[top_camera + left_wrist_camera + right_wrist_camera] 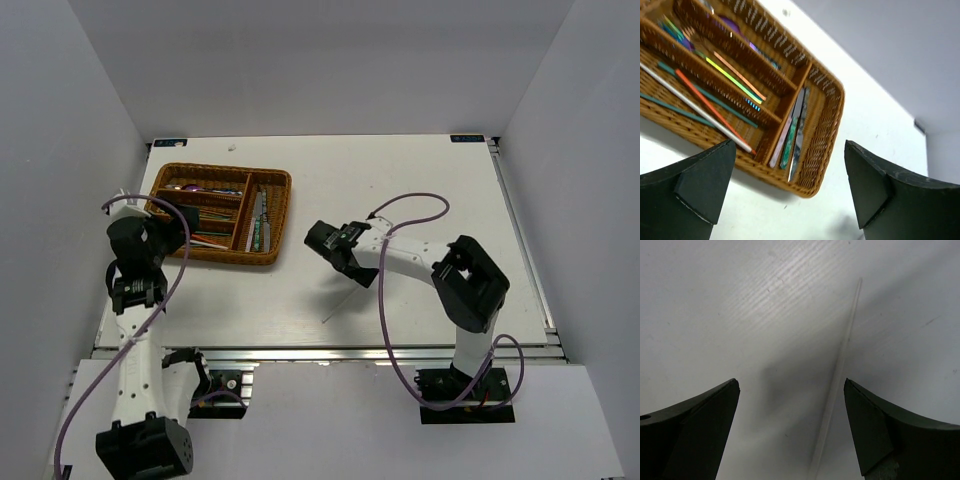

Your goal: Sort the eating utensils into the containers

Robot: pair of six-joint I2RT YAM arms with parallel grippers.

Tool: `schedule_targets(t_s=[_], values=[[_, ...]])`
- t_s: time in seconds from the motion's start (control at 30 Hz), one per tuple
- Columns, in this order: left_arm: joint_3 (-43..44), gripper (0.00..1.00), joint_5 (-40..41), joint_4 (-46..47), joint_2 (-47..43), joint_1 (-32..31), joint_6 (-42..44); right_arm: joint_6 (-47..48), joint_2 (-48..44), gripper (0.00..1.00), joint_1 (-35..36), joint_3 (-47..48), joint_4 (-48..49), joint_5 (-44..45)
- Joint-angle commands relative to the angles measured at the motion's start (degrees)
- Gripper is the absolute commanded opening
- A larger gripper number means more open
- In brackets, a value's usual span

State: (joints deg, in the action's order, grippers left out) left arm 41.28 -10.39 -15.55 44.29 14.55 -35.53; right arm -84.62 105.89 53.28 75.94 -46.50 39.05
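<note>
Where the view ends, pale chopstick (836, 375) cut off

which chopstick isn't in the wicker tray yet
The pale white chopstick, lying alone on the table below the open right hand; the rest lie inside the wicker tray.

Flat white rectangular tabletop (420, 180); plain pale grey walls (320, 60) on three sides; ribbed aluminium rail (300, 352) along near edge.
</note>
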Motion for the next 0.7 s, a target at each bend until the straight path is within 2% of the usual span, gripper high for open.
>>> schedule_targets(t_s=[0.0,0.1,0.3,0.37,0.4,0.5,0.57,0.6,0.67], values=[[-0.2,0.98,0.0,-2.6,2.5,-0.8,2.8,-9.0,-0.9,0.89,3.1,-0.4,-6.9,2.0],[-0.2,0.98,-0.9,-3.0,3.1,-1.1,3.0,-8.6,-1.9,0.87,3.4,-5.3,-1.8,-1.5],[-0.3,0.98,-0.9,-3.3,2.7,-2.3,3.4,-9.0,-0.4,0.75,4.3,-9.6,2.2,-5.6],[0.0,0.98,-0.5,-3.7,3.1,-2.8,3.6,-9.0,0.7,0.55,4.3,-10.1,2.9,-7.0],[0.0,0.98,-0.4,-3.9,3.2,-2.9,3.7,-9.2,1.6,0.37,4.3,-10.6,3.3,-7.4],[0.2,0.98,0.2,-4.2,3.2,-3.3,4.0,-9.6,2.7,0.12,4.3,-11.2,4.4,-8.5],[0.3,0.98,0.6,-4.4,3.2,-3.5,4.0,-10.3,2.8,0.07,4.3,-11.6,4.0,-8.6],[0.3,0.98,0.7,-4.5,3.3,-3.5,4.0,-10.4,2.5,0.0,4.1,-11.9,4.3,-8.6],[0.2,0.98,0.0,-4.2,3.4,-3.6,4.1,-10.9,1.5,0.0,3.9,-13.1,5.1,-8.4]])
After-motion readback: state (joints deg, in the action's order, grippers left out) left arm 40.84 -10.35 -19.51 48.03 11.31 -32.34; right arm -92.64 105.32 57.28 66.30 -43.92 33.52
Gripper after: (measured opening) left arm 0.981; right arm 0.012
